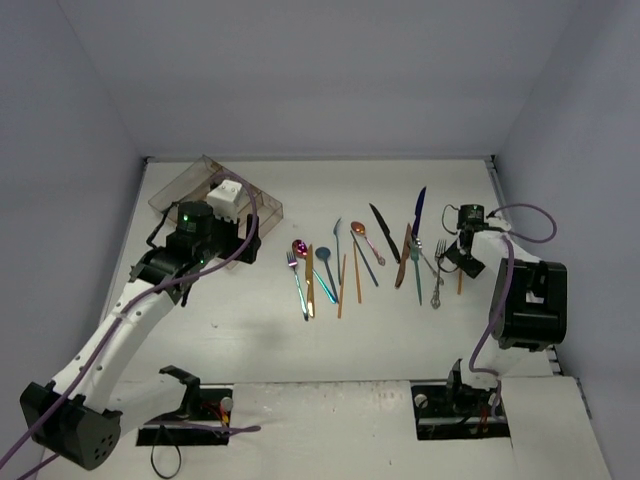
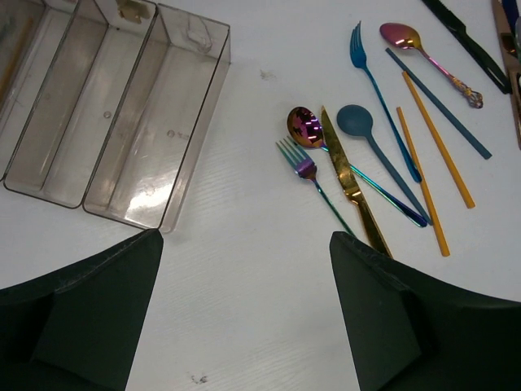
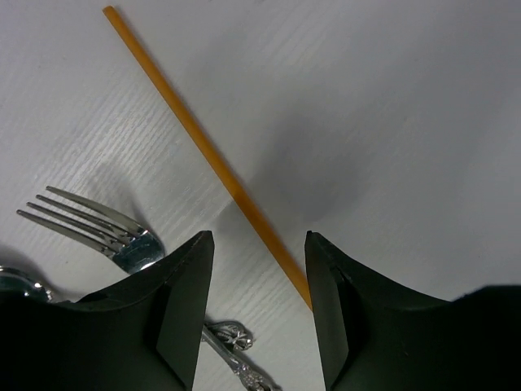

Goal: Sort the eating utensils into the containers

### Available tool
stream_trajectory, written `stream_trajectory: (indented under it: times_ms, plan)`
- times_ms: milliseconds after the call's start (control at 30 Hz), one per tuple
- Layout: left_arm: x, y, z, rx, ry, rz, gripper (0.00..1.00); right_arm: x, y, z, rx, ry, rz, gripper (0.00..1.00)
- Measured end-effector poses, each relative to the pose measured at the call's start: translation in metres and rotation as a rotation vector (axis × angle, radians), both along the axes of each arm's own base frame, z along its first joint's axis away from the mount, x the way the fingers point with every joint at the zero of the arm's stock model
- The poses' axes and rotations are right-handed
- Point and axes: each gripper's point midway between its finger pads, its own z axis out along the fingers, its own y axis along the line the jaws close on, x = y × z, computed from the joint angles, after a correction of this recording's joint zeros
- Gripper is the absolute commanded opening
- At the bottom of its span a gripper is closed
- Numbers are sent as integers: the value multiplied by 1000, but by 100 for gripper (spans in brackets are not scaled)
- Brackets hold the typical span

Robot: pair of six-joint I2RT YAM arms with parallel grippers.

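Carrying every item listed below, the white bench [image 1: 250, 350] is standing walled along its far, left and right edges.

Left arm [image 1: 130, 310]: is reaching from the near left corner toward the far left corner. The left gripper [image 2: 247, 236] is hanging over bare bench just beside the tray, its fingers [image 2: 114, 293] spread wide and gripping nothing.

Right arm [image 1: 530, 300]: is rising close to the right edge. The right gripper [image 3: 259, 236] is pointing down, its dark fingers [image 3: 163, 309] parted.

Clear tray [image 2: 195, 130]: is sitting in the far left corner, its long compartments running side by side.

Utensils [image 1: 370, 260]: are lying loose on the bench in a ragged row between the tray and the right edge.
- Gold knife [image 2: 350, 183]: is lying at the row's left end, between the iridescent fork [image 2: 308, 171] and the blue spoon [image 2: 358, 122].
- Pink spoon [image 2: 305, 126]: is lying with its bowl just beside the gold knife's tip.
- Blue fork [image 2: 362, 57]: is lying tines toward the far edge.
- Black knife [image 1: 384, 232] and blue knife [image 1: 420, 210]: are lying nearer the far edge.
- Silver fork [image 3: 106, 224]: is lying just beside the right gripper.
- Orange chopstick [image 3: 187, 134]: is lying nearest the right edge, passing between the right gripper's parted fingers; whether they are touching it cannot be told.
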Motion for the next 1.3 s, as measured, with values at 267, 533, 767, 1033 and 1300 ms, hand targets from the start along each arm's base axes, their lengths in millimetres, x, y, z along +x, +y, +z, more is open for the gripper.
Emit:
stream_trajectory:
  times_ms: [267, 533, 767, 1033, 1300]
  plan:
    - [-4, -3, 7, -6, -26, -13, 82, 11, -3, -12, -9, 19, 20, 22]
    - [-5, -5, 4, -8, -14, -23, 82, 24, -16, -13, -14, -25, 3, 0]
    - [-5, -18, -11, -38, 54, -64, 82, 24, -18, -9, -23, -26, 19, 0]
    - [-8, -67, -6, -157, 159, -190, 82, 39, 33, 92, -70, -282, 165, 0]
    - [-19, -153, 42, -286, 100, -385, 82, 28, 173, 184, 114, -629, 520, 0]
